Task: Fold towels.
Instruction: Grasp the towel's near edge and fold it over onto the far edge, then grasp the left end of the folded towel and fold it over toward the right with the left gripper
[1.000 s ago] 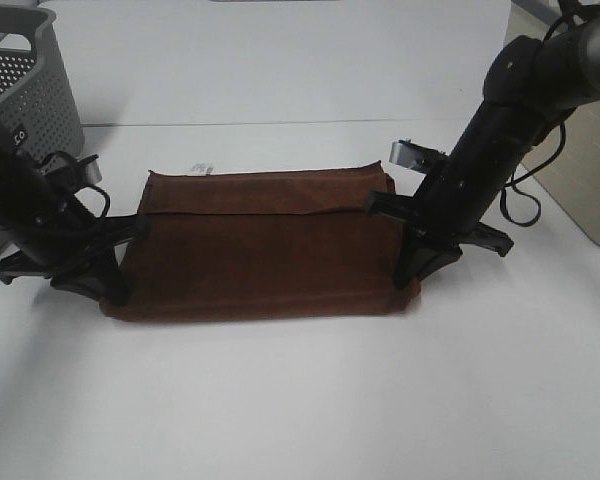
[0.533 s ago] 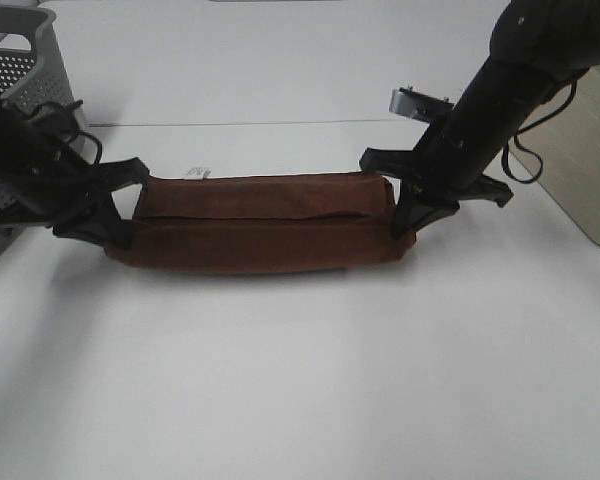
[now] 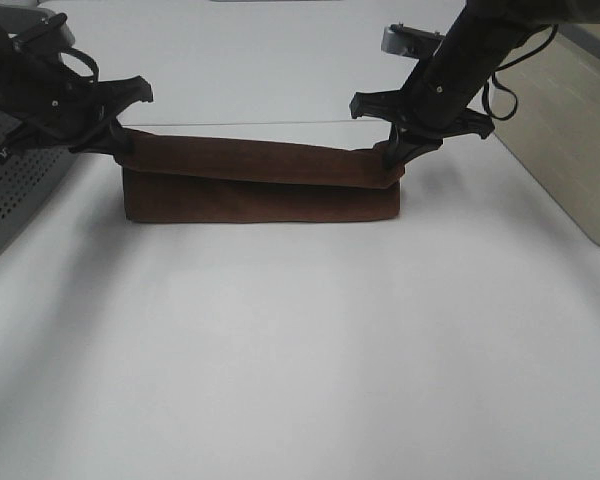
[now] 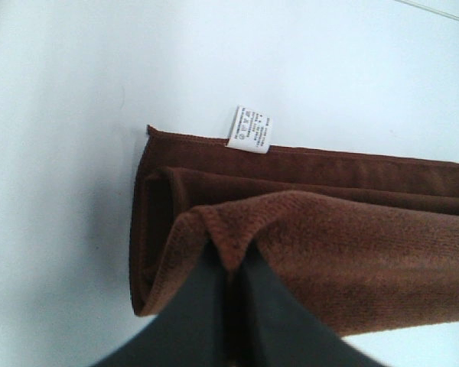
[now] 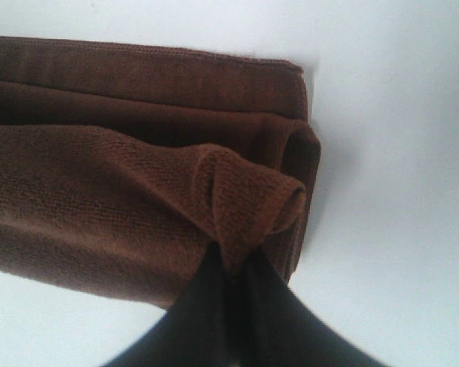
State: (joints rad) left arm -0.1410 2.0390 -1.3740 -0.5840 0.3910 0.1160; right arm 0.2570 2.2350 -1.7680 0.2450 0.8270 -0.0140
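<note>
High view, towel: one dark reddish-brown terry cloth towel (image 3: 260, 195), a long narrow band on the white table (image 3: 300, 360), between the two arms, toward the far side
High view, change: a second ago spread as a broad rectangle; near edge since raised and carried back over the rest, both grippers now higher and farther back
High view, meaning: lengthwise fold judged well under way, top layer not yet laid down or released
High view, black left gripper (image 3: 118, 140): pinched tight on the raised edge's left end
High view, black right gripper (image 3: 392, 152): pinched tight on its right end
High view, basket: one grey perforated plastic basket (image 3: 10, 180), at the left edge
Left wrist, left gripper (image 4: 229, 264): jaws together, a ridge of towel (image 4: 344, 237) nipped between them; layers stacked beneath
Left wrist, tag: one small white printed tag (image 4: 251, 128) on the lowest layer's edge
Right wrist, right gripper (image 5: 231, 264): jaws together on a bunched corner of towel (image 5: 99, 191)
Count: towel one, tag one, grippers two, basket one
</note>
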